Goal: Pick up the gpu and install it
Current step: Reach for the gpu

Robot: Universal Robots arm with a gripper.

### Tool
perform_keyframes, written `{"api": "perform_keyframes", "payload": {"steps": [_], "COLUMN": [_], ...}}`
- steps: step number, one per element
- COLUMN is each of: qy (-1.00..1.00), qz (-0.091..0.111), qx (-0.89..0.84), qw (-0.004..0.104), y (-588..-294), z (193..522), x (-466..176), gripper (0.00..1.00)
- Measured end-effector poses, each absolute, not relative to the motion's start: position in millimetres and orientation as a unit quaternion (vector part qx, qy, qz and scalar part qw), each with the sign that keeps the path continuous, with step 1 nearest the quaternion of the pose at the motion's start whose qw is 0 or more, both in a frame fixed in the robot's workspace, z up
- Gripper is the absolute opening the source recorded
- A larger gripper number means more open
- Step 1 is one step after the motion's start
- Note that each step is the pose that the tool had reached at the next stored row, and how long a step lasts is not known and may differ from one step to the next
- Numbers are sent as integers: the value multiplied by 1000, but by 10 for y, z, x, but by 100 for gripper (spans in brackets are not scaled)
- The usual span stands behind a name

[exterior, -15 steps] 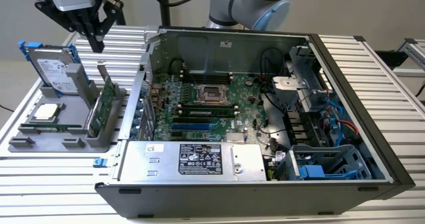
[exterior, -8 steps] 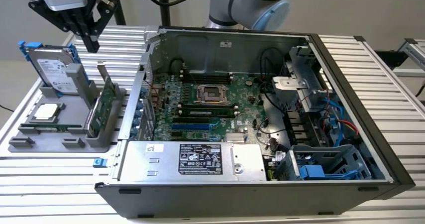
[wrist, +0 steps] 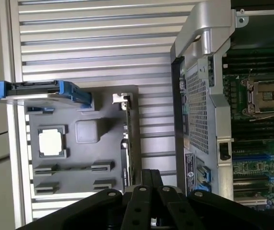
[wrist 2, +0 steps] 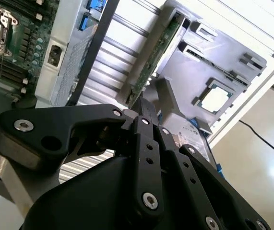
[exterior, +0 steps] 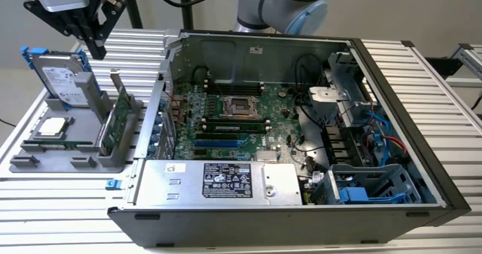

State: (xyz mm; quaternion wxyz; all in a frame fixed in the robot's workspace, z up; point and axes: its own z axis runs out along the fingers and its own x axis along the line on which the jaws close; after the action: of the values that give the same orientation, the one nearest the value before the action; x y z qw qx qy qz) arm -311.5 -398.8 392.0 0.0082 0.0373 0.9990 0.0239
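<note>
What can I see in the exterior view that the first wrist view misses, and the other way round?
The exterior view adds the power supply and the drive cage. The first wrist view adds the outer face of the case's perforated rear panel. Both share the gripper, the gpu standing in the grey holder, the hard drive and the processor chip.

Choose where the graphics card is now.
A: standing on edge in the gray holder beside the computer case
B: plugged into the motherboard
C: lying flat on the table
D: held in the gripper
A: the graphics card stands upright in the gray holder, and the gripper is above and apart from it.
</note>
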Motion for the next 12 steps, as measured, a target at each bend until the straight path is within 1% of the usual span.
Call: {"api": "perform_keyframes", "payload": {"steps": [12], "qy": [999], "qz": [24], "qx": [37], "qw": [8], "y": [-3988], "z": [3918], "x": [-3262], "gripper": [0]}}
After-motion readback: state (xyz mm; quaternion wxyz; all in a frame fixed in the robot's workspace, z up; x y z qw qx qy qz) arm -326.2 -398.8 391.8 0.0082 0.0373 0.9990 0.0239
